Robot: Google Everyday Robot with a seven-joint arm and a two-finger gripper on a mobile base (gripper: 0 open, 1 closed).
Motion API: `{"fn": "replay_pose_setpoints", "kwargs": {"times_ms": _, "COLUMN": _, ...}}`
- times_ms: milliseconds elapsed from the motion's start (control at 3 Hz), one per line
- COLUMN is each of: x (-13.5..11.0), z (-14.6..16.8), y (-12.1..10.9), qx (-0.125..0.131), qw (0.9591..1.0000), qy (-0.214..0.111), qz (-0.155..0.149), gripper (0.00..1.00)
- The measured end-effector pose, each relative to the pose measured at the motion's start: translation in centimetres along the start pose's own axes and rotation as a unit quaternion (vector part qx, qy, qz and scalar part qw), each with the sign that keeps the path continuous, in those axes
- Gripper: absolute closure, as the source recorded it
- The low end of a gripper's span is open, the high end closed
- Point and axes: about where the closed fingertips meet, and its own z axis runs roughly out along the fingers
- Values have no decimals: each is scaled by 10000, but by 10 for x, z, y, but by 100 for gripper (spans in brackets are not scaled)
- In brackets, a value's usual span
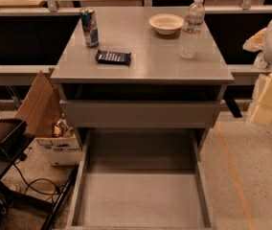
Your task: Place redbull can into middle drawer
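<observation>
The redbull can (89, 27) is seen standing upright near the back left corner of the cabinet top (145, 68), not yet lifted, so the task is judged to be at its very start. Just in front of it and a little to the right, a dark snack bar (113, 57) is laid flat. It is near the can but not touching it, so a grasp from above or from the side should be left unobstructed. Farther right, a shallow bowl (165, 23) is set towards the back and a clear water bottle (191, 28) nearer the front, well apart from the can, where they are unlikely to be knocked. Below the top, an upper drawer (141, 113) is shown only by its plain grey front. Beneath that, the middle drawer (141, 198) is pulled out towards the camera with its wide flat floor exposed, evidently so that the can may be lowered straight in. The gripper (270, 92) is held at the right edge of the view, beside the cabinet and well apart from the can. Nothing is seen in it, and it is spread wide open. A cardboard box (59, 150) is left on the ground to the cabinet's left, clear of the drawer's path.
</observation>
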Motion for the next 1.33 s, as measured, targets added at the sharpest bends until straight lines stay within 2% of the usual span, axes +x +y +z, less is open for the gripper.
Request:
{"fn": "replay_pose_setpoints", "kwargs": {"times_ms": 333, "x": 0, "z": 0, "y": 0, "qx": 0, "qw": 10000, "qy": 0, "qz": 0, "gripper": 0}}
{"fn": "replay_pose_setpoints", "kwargs": {"times_ms": 667, "x": -9, "z": 11, "y": -16, "qx": 118, "qw": 9997, "qy": -224, "qz": -14, "gripper": 0}}
{"fn": "replay_pose_setpoints", "kwargs": {"times_ms": 1000, "x": -26, "z": 39, "y": -40, "qx": 241, "qw": 9963, "qy": -826, "qz": 58, "gripper": 0}}
{"fn": "replay_pose_setpoints", "kwargs": {"times_ms": 1333, "x": -72, "z": 71, "y": -71, "qx": 539, "qw": 9824, "qy": -1758, "qz": 329, "gripper": 0}}
